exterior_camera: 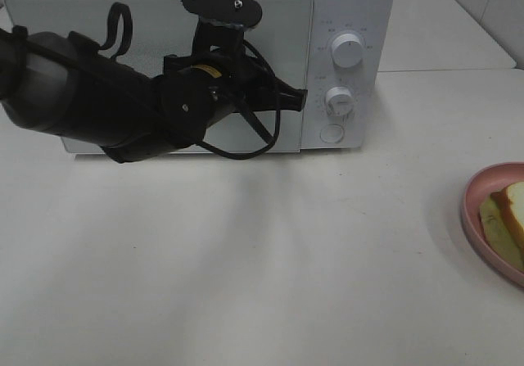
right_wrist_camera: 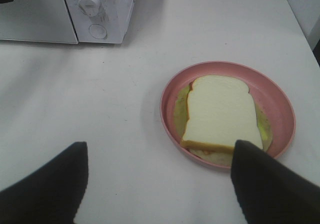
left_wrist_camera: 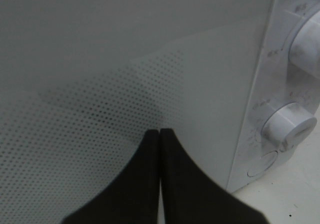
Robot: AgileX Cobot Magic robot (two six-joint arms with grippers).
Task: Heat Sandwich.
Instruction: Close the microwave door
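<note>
I have the left arm stretched across the front of the white microwave [exterior_camera: 344, 22], its left gripper [left_wrist_camera: 159, 134] pinched fully closed, tips at the right edge of the dotted glass door [left_wrist_camera: 100, 108], just left of the round knobs [left_wrist_camera: 290, 126]. The right gripper [right_wrist_camera: 159, 156] hangs with its dark jaws spread wide, holding nothing, over the matte white table [right_wrist_camera: 100, 98]. The sandwich [right_wrist_camera: 217, 113], soft pale bread over a yellow-green filling, lies on the round pink plate [right_wrist_camera: 172, 91] at the table's right edge, just beyond that gripper's fingertips, well apart from the left one
</note>
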